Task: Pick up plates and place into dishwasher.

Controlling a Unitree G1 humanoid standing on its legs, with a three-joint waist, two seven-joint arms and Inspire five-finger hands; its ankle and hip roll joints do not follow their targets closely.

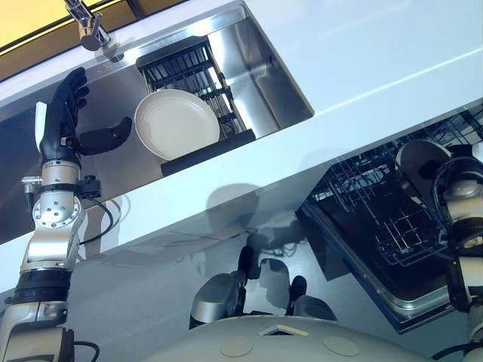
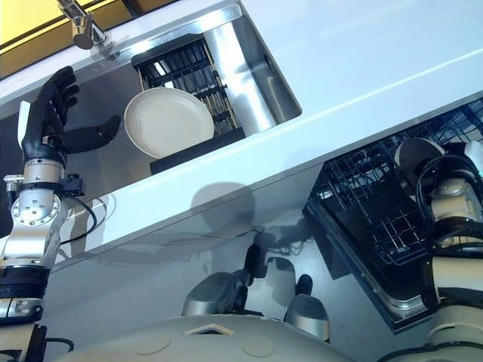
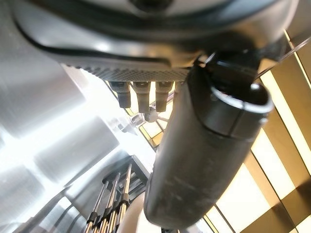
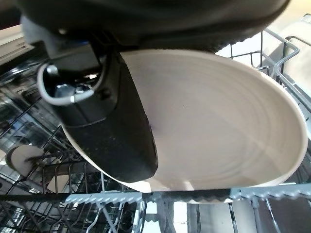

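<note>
Right hand (image 4: 109, 126) pinches plate (image 4: 218, 126) over dishwasher rack (image 1: 392, 219).

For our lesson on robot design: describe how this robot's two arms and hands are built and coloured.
Both arms are silver-grey metal segments with round joints and dark bands. The left arm ends in a dark left hand with black fingers, a thick black thumb and a white cover on one side; a thin black cable loops at its wrist. The right hand is likewise dark, with a grey rim around its thumb's joint.
</note>
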